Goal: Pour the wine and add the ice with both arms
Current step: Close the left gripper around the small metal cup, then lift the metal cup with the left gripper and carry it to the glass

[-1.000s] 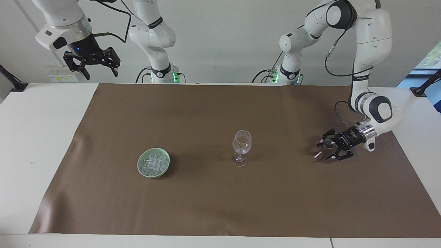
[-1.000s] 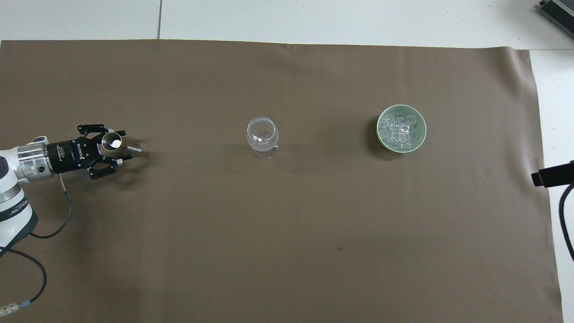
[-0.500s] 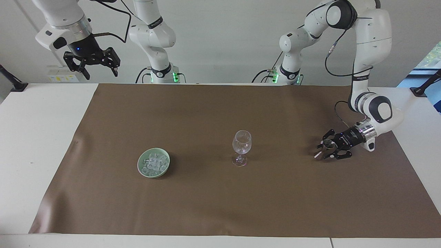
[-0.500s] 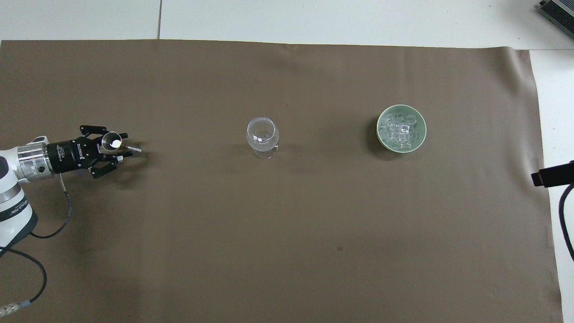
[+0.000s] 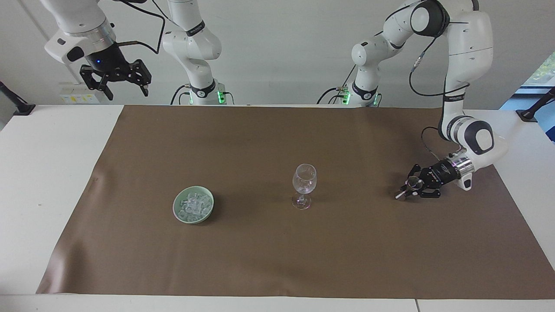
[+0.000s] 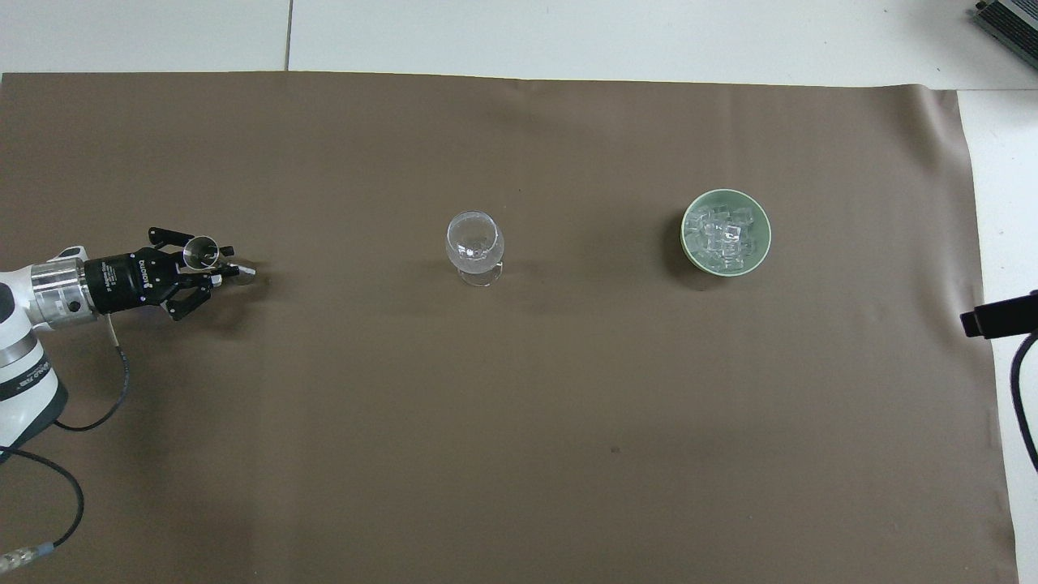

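Since a second ago, the left gripper (image 5: 409,191) has drawn its fingers together around a small metal cup (image 6: 199,251), which they now clamp low over the brown mat (image 5: 277,260) at the left arm's end of the table. Seen from above, the cup's round mouth faces upward, so its long axis stands roughly upright between the fingers; a small pale piece pokes out just past the fingertips, too small to identify. What the cup holds cannot be seen.

Well apart from those fingers, mid-mat, a clear stemmed wine glass (image 5: 304,185) stands upright, mouth up, its contents hard to tell. Toward the right arm's end of the table sits a pale green bowl (image 5: 177,211) filled with the ice (image 5: 194,204): small clear, colourless, glassy chunks heaped together, each far smaller than the bowl.

Over the table's edge at its own end, the right gripper (image 5: 126,89) waits high in the air, fingers spread wide and holding nothing
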Controlling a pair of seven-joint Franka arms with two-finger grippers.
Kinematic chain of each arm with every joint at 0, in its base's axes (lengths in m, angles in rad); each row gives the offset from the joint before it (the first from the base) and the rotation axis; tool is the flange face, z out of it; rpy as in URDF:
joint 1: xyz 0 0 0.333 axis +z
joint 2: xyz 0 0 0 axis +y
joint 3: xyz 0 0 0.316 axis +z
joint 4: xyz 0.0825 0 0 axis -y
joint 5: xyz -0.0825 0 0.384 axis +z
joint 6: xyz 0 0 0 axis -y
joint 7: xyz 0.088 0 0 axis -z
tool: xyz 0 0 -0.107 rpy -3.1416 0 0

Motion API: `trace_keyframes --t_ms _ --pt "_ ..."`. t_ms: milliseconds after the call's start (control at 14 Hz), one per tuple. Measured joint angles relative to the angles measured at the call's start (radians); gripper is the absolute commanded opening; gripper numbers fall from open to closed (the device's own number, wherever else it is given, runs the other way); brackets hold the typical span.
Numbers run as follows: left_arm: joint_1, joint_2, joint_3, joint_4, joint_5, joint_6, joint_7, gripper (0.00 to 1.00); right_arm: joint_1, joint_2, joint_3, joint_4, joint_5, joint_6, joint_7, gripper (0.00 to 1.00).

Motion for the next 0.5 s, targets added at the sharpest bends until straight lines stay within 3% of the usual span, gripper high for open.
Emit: trace_keyframes --t_ms 143,500 --pt "0.000 0.000 0.000 0.000 0.000 -0.001 0.000 0.00 0.000 0.000 0.000 0.000 0.000 0.000 0.000 1.00" --pt "0.000 0.000 -0.002 0.003 0.000 -0.009 0.000 0.00 0.000 0.000 0.000 0.000 0.000 0.000 0.000 1.00"
